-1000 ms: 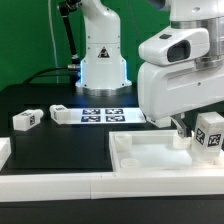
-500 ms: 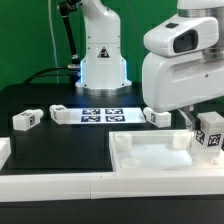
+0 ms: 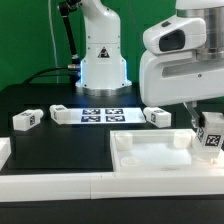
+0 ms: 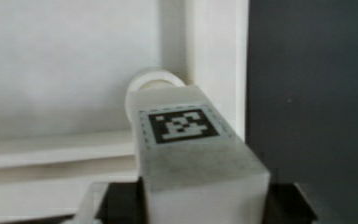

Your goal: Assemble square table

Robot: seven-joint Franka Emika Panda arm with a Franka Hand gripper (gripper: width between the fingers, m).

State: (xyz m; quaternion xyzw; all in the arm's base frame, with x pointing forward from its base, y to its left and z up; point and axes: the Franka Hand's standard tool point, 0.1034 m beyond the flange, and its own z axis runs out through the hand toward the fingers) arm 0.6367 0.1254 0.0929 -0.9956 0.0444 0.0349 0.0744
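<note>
1. Found the leg [image 3: 212, 135] at the exterior view's right edge, just beside the right front corner of the table top [image 3: 150, 158], tagged face toward that camera.
2. Read its long axis as near upright in the exterior view. In the wrist view, running straight out from between the fingers [image 4: 115, 203], with its tag [image 4: 181, 122] facing the wrist camera. Far end next to a rounded white edge; cannot tell what that edge belongs to.
3. Logged the gripper [image 4: 197, 200] as partly closed, one dark finger flush against each side of the leg. No gap seen on either side, so taken as gripping it.
4. Compared with a second ago: leg in the same spot. Arm housing now higher in the picture, uncovering a loose leg [image 3: 155, 117] just past the marker board [image 3: 100, 113], partly hidden before.
5. Found the table top unmoved.
</note>
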